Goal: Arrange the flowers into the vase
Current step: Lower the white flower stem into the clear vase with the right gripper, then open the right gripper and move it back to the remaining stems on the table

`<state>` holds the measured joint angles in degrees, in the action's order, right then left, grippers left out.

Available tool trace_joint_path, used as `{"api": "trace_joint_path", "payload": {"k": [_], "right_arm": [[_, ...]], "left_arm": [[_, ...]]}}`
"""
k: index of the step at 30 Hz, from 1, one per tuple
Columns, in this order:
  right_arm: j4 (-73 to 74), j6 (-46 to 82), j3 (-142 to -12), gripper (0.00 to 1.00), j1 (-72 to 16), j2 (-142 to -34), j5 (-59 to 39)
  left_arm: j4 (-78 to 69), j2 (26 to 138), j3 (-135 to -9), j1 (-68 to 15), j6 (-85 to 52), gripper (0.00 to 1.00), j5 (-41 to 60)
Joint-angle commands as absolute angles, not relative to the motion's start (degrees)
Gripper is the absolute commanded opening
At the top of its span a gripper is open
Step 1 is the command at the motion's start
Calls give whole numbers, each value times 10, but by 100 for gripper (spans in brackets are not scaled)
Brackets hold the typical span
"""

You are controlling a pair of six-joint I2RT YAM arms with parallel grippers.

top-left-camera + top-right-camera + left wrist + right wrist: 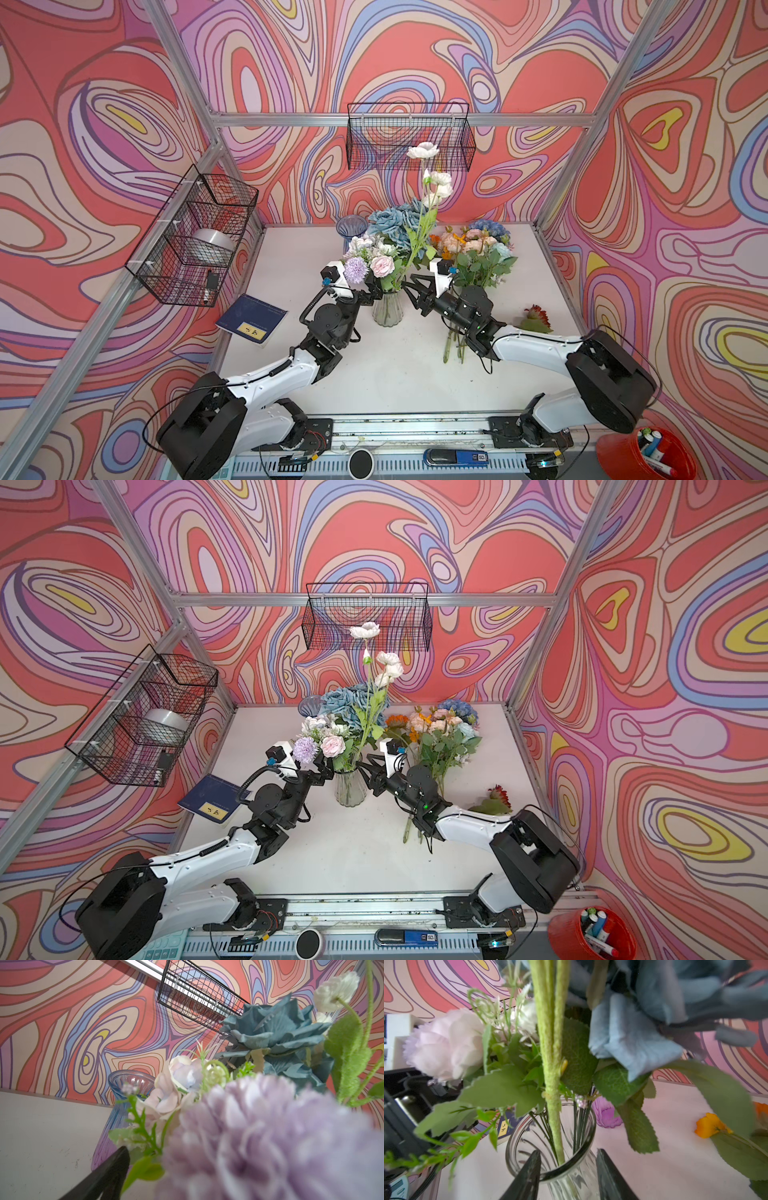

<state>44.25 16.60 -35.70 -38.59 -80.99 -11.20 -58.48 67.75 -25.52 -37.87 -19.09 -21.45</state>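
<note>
A clear glass vase (387, 311) (350, 789) (588, 1136) stands mid-table holding a lilac pompom (354, 269) (270, 1136), a pink peony (381, 266) (446, 1043), dusty-blue roses (390, 224) (276, 1028) and tall white poppies (423, 150) (365, 630). My right gripper (415, 291) (370, 771) (568, 1152) is open at the vase's right; its jaws straddle the rim, apart from the fuzzy poppy stem (550, 1043). My left gripper (376, 291) (326, 769) is open at the vase's left under the pompom; only one finger (116, 1165) shows. More flowers (478, 249) (440, 729) lie back right.
A blue glass vase (351, 228) (124, 1095) stands at the back. A red daisy (538, 316) lies at the right. A dark notebook (251, 320) lies at the left. Wire baskets (409, 135) (195, 237) hang on the walls. A red bucket (648, 453) sits front right.
</note>
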Motion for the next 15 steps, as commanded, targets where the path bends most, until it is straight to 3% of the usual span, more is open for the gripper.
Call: {"api": "trace_joint_path", "payload": {"k": [1, 5, 11, 15], "right_arm": [[285, 156, -362, 46, -385, -769, -117], [164, 157, -386, 45, -384, -727, -100], [114, 146, -434, 45, -385, -681, -92], [-14, 135, -516, 46, -382, -686, 24]], "left_arm": [[-624, 685, -267, -375, -192, 98, -214], [-630, 686, -265, -375, -190, 98, -216], [-625, 679, -263, -375, -182, 98, -219], [-623, 672, -257, -374, -185, 98, -222]]}}
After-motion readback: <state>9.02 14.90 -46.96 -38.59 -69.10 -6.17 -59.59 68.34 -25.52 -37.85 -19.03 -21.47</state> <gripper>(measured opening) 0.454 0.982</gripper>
